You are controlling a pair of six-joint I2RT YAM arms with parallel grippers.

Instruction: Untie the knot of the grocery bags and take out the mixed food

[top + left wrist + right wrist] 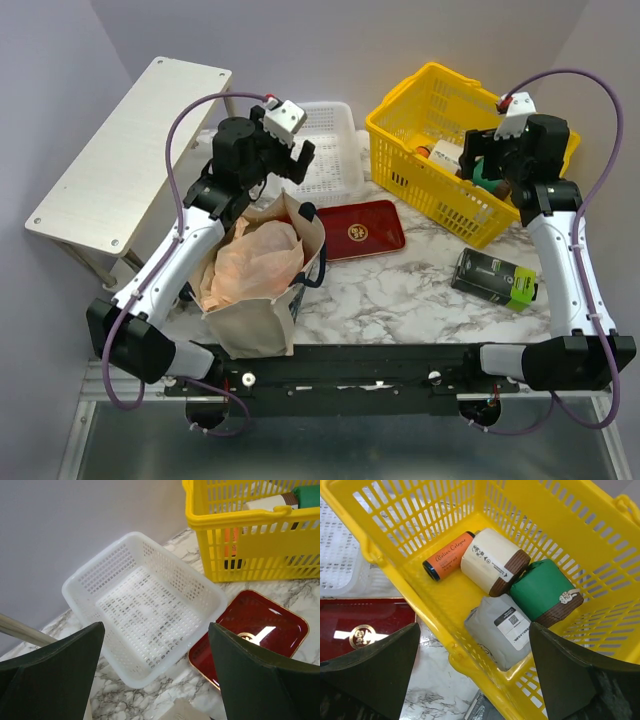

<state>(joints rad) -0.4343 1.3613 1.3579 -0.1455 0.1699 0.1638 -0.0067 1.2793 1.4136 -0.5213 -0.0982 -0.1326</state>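
A beige canvas tote (255, 320) with navy handles stands at the near left of the marble table. A thin peach-cream plastic bag (255, 258) sits bunched inside it; I cannot make out its knot. The food is hidden inside. My left gripper (296, 165) hangs open and empty above and behind the tote, over the white basket's near edge; in the left wrist view (156, 667) its jaws stand wide apart. My right gripper (483, 170) is open and empty over the yellow basket's near wall, jaws wide in the right wrist view (475, 672).
A white mesh basket (150, 605) and a red lacquer tray (358, 228) lie behind the tote. The yellow basket (445, 605) holds an orange tube, white and green boxes and a grey pouch. A black-and-green box (494, 277) lies at the right. A white shelf (130, 140) stands left.
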